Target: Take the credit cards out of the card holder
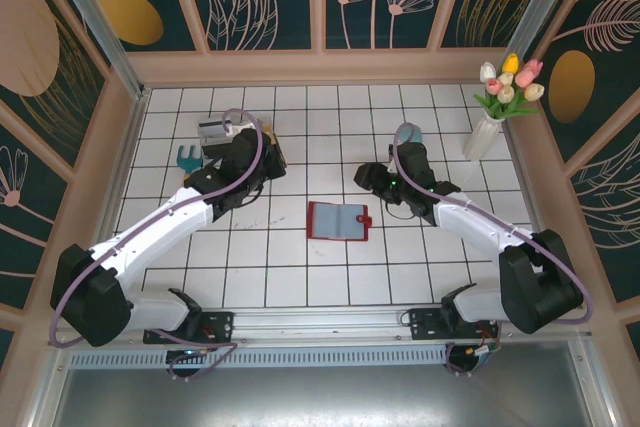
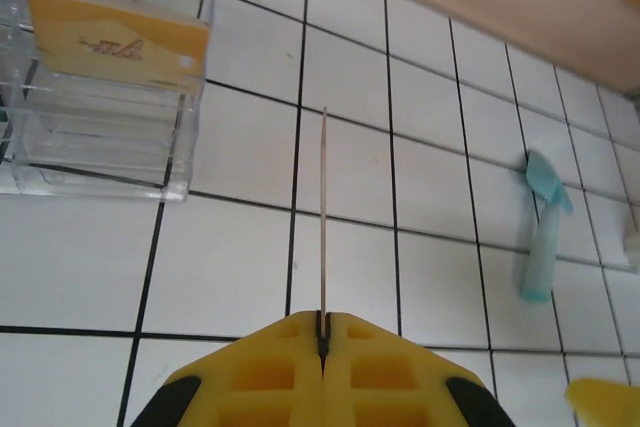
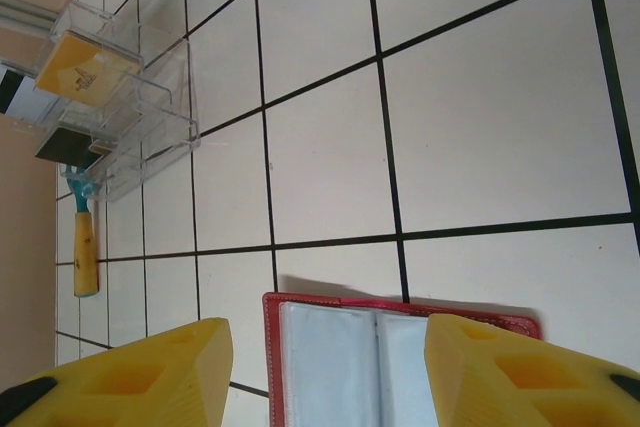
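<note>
The holder (image 1: 338,219) lies open and flat in the middle of the white tiled floor (image 1: 300,277), with its pale pockets facing up and its red tab (image 1: 366,218) at its 3 o'clock side. In my right wrist view the holder (image 3: 400,357) is at 6 o'clock, and I see the red rim and two pale pockets with the fold between them.

My right pincer (image 1: 368,177) hangs at 1 o'clock from the holder, near it but not touching. Its two yellow fingers (image 3: 150,367) stand wide apart with nothing between them, and the holder's far edge shows in the gap.

My left pincer (image 1: 262,137) is at 10 o'clock from the holder, well apart from it. In my left wrist view its fingers (image 2: 280,367) are pressed together on one card (image 2: 324,217). I see this card only by its edge, as a thin line that points to 12 o'clock, so I cannot tell its colour.

Just beside my left pincer, at its 9 o'clock in the top view, stands a clear box (image 1: 215,132). In the left wrist view the box (image 2: 100,137) is at 10 o'clock and a yellow card (image 2: 115,37) stands in it. The right wrist view shows the same box (image 3: 140,117) and yellow card (image 3: 85,62) at 10 o'clock.

A small teal tool (image 1: 187,157) lies on the floor at 8 o'clock from the box. A white vase (image 1: 485,135) with tulips stands at 2 o'clock from the holder, near the far wall.
</note>
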